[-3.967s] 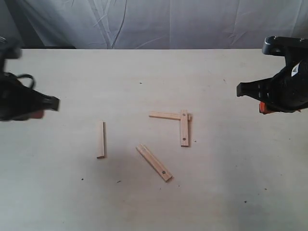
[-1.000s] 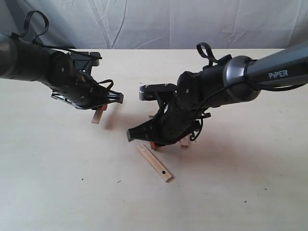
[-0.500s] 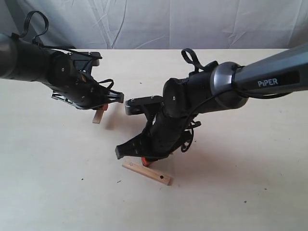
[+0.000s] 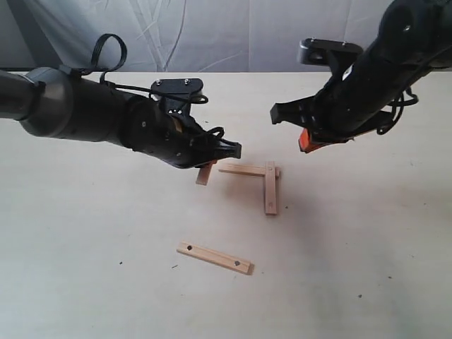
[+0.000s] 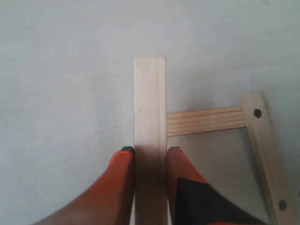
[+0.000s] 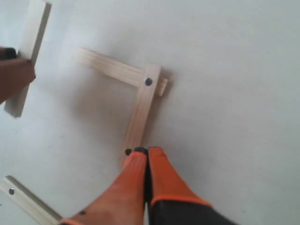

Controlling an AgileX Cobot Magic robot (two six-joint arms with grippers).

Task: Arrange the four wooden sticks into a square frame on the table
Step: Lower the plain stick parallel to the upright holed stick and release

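Bringing a third stick, pinched in my left gripper, to the L; it is needing squaring and, probably, lowering; my right gripper is idling closed, empty.

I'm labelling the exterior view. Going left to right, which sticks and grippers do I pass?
held stick → crosswise stick → stick with holes → right gripper. The near stick spans several of these, so it is left out.
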